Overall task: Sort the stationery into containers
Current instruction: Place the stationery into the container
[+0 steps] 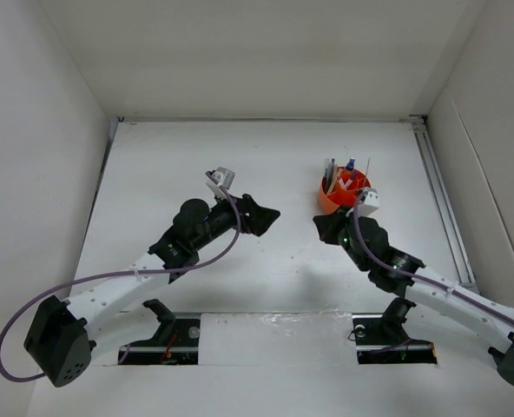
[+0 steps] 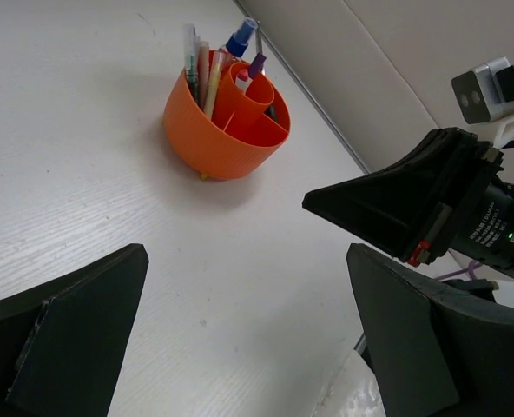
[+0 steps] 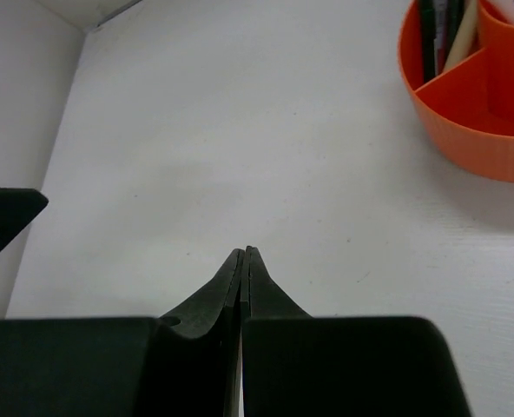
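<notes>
Stationery fills the orange tub; right wrist view shows its fingers touching.

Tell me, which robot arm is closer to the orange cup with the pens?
Right, I'd say. The right gripper sits just beside the orange tub, its fingers shut with nothing between them. The left gripper is open but farther off.

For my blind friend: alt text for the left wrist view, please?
An orange divided tub holding pens and a blue-capped bottle stands on a white table. The open left gripper frames the bottom; the right gripper shows at right.
</notes>
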